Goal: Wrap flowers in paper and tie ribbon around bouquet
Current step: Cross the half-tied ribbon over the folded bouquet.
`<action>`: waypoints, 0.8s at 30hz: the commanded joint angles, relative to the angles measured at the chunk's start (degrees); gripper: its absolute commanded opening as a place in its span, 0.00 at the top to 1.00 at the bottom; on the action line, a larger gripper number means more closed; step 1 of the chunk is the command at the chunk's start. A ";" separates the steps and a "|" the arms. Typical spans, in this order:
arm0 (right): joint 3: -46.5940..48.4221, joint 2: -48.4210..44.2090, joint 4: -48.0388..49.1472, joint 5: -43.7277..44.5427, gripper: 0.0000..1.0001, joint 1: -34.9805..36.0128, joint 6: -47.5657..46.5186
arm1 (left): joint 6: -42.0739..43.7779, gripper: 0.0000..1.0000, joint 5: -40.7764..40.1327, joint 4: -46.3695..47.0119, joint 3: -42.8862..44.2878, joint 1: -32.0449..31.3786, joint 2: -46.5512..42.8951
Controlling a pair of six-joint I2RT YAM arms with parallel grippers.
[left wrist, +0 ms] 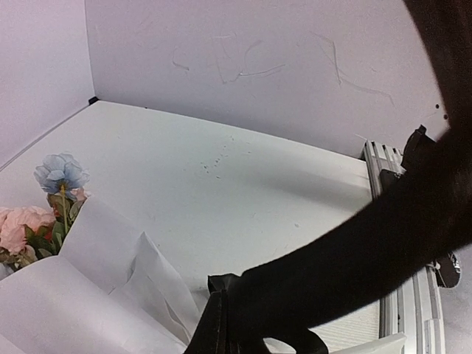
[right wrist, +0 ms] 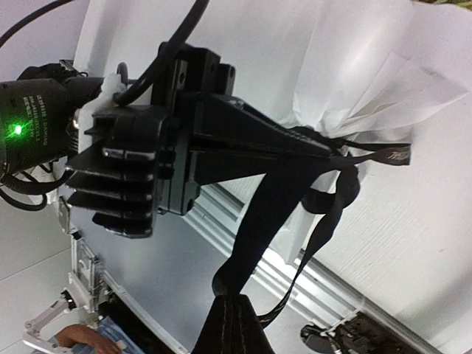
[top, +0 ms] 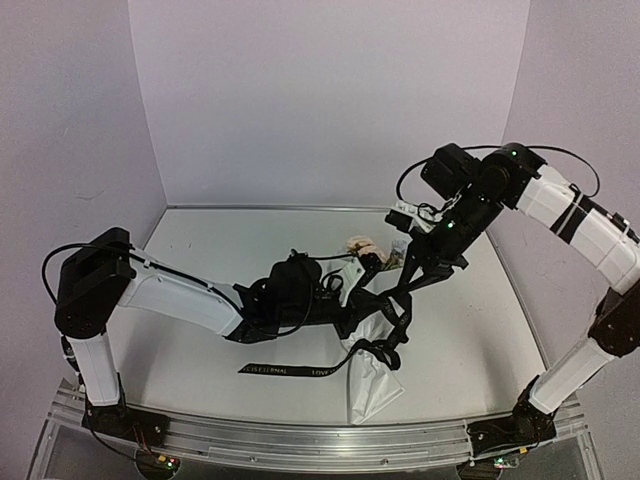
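Left gripper [right wrist: 327, 147]: my fingers are pinched down thin on the long narrow black ribbon with pale lettering [right wrist: 269, 210]; a short printed tail sticks out just past the tips
Right gripper [right wrist: 236, 324]: fingers closed flat on the same ribbon, which runs down from them as a band towards the left fingertips
Ribbon: strung between my two pairs of fingers, with a slack loop hanging just below the left tips; soft, light and slick, so I judge it slides out unless pinched flat across its width
Paper: the thin white wrapping sheet [right wrist: 369, 66] lies creased right behind the left fingertips; flimsy, likely to tear or crumple if tugged
Flowers: the peach and light blue artificial blooms [left wrist: 40, 214] poke out of the paper, off to one side of the left fingers and apart from them
Hold: I'd grip the ribbon close to the loop, never the paper
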 commanded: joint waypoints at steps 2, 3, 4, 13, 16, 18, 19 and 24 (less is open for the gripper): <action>0.06 -3.26 -34.15 7.53 1.00 0.30 -7.18 | 0.87 1.00 -6.24 -1.78 -2.65 -1.48 -4.79; -0.30 -3.34 -34.99 7.68 1.00 0.33 -7.45 | 0.87 1.00 -6.65 -2.30 -3.22 -1.86 -5.20; -0.70 -3.33 -35.57 7.91 1.00 0.48 -7.55 | 0.87 1.00 -7.18 -2.86 -3.77 -2.34 -5.60; -6.26 -2.49 -37.19 12.86 1.00 4.54 -7.26 | 0.12 1.00 -10.60 -5.49 -7.54 -4.50 -8.36; -11.20 -2.96 -34.82 10.50 1.00 5.82 -5.72 | -0.32 1.00 -10.52 -6.30 -8.40 -4.69 -9.16; -14.93 -3.74 -30.35 8.98 1.00 6.53 -3.23 | -0.24 1.00 -10.78 -7.32 -8.79 -4.94 -9.45; -17.57 -4.37 -27.17 7.74 1.00 6.74 -1.37 | -0.13 1.00 -10.96 -7.90 -8.84 -4.97 -9.46; -29.99 -6.14 -8.82 3.91 1.00 7.26 7.42 | 0.46 1.00 -10.70 -10.57 -8.86 -5.39 -8.99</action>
